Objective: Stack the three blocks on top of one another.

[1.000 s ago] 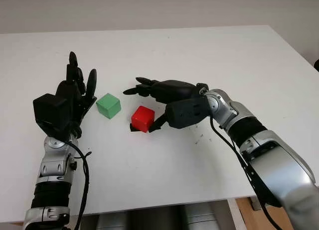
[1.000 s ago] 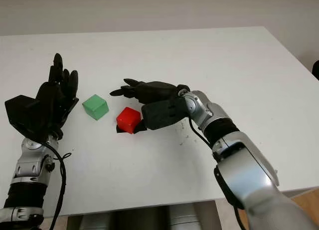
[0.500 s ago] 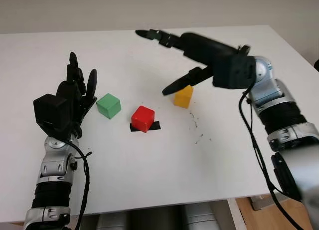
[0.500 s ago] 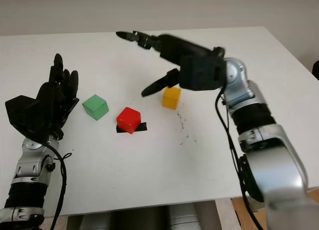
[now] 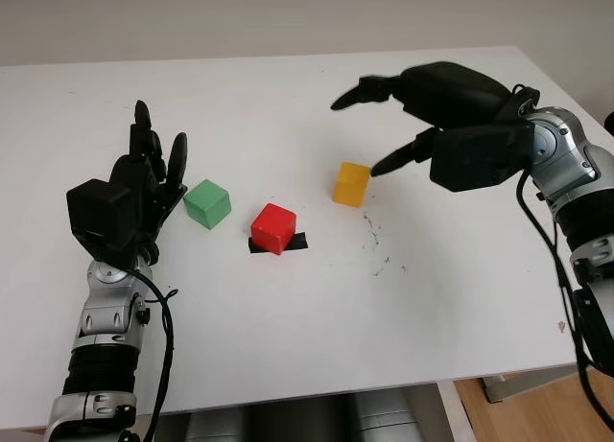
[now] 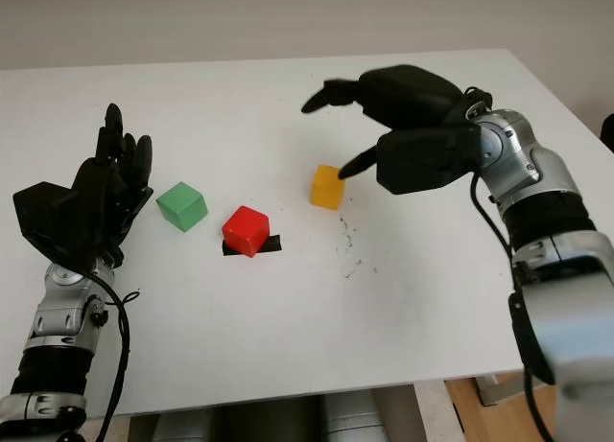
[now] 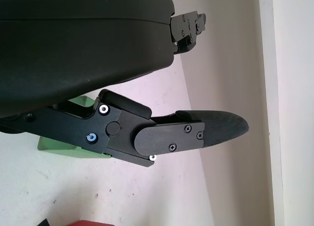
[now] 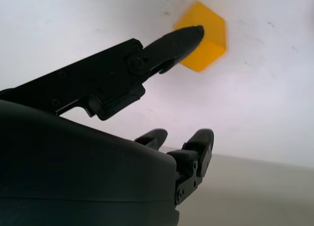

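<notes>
Three blocks sit apart on the white table: a green block on the left, a red block in the middle on a black tape mark, and a yellow block to the right. My right hand hovers open just above and right of the yellow block, its thumb tip close to the block's right edge, holding nothing. The right wrist view has the yellow block just past that thumb. My left hand is open, held up left of the green block.
Small dark specks mark the table right of the red block. The table's front edge runs below the arms, and its right edge is behind my right forearm.
My right hand rose from beside the red block, swung right, and now hovers over the yellow block it had been covering. The left hand and the blocks stayed put.
</notes>
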Controlling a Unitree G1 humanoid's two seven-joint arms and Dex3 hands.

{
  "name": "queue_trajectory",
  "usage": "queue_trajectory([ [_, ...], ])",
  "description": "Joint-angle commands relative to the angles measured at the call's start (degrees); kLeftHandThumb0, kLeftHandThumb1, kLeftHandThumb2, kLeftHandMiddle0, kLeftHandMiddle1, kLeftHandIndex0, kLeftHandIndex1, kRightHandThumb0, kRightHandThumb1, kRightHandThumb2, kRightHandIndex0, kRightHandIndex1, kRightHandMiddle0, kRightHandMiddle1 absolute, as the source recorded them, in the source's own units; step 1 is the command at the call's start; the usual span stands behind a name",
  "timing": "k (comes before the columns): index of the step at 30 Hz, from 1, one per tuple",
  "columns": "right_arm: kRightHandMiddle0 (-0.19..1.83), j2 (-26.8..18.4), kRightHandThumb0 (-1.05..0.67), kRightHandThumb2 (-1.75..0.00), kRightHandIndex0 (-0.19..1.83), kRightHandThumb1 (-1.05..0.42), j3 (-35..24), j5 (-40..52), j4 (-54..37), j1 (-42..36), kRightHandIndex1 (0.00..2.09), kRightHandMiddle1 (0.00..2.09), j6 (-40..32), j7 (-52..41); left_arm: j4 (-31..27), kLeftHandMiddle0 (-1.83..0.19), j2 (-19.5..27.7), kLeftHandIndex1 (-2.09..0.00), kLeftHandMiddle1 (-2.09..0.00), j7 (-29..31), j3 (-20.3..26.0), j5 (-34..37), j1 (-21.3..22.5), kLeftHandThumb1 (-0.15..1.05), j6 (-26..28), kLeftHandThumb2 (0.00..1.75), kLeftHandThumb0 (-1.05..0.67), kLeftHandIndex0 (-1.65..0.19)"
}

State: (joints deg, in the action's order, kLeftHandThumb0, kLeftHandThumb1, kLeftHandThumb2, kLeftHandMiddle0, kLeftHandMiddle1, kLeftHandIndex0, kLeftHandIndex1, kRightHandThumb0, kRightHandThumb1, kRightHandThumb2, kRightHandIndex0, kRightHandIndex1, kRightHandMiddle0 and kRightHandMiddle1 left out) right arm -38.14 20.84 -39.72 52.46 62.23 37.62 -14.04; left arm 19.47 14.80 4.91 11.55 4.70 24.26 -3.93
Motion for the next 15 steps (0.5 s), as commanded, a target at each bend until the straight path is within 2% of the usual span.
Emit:
queue_trajectory([
  [1, 0.35, -1.2, -0.54, -0.05, 0.33, -0.81, 2.6, -3.8, -0.1, 1.8, 0.19, 0.27, 0.7, 3.1, 0.3, 0.19, 0.6, 0.0, 0.0, 0.1, 0.2, 0.2, 1.6, 1.05, -0.6, 0.5, -0.74, 0.19],
  [5, 0.38, -1.4, -0.45, -0.06, 0.32, -0.82, 7.5, -11.0, 1.3, 3.2, 0.11, 0.17, 0.6, 8.6, 0.4, 0.19, 0.6, 0.0, 0.0, 0.3, 0.0, 0.0, 1.8, 1.05, -0.6, 0.51, -0.72, 0.19],
  [8, 0.42, -1.0, -0.47, -0.05, 0.34, -0.82, 11.0, -16.1, 3.5, 4.4, 0.11, 0.15, 1.1, 16.1, 0.5, 0.19, 0.7, 0.0, 0.0, 0.5, 0.0, 0.0, 1.8, 1.05, -0.6, 0.51, -0.73, 0.19],
  [15, 0.4, 1.2, -0.45, -0.05, 0.28, -0.82, 15.6, -20.0, 10.0, 6.6, 0.06, 0.11, 3.1, 28.0, 0.7, 0.19, 0.9, 0.0, 0.0, 0.2, 0.0, -0.5, 1.6, 1.05, -0.9, 0.51, -0.73, 0.19],
])
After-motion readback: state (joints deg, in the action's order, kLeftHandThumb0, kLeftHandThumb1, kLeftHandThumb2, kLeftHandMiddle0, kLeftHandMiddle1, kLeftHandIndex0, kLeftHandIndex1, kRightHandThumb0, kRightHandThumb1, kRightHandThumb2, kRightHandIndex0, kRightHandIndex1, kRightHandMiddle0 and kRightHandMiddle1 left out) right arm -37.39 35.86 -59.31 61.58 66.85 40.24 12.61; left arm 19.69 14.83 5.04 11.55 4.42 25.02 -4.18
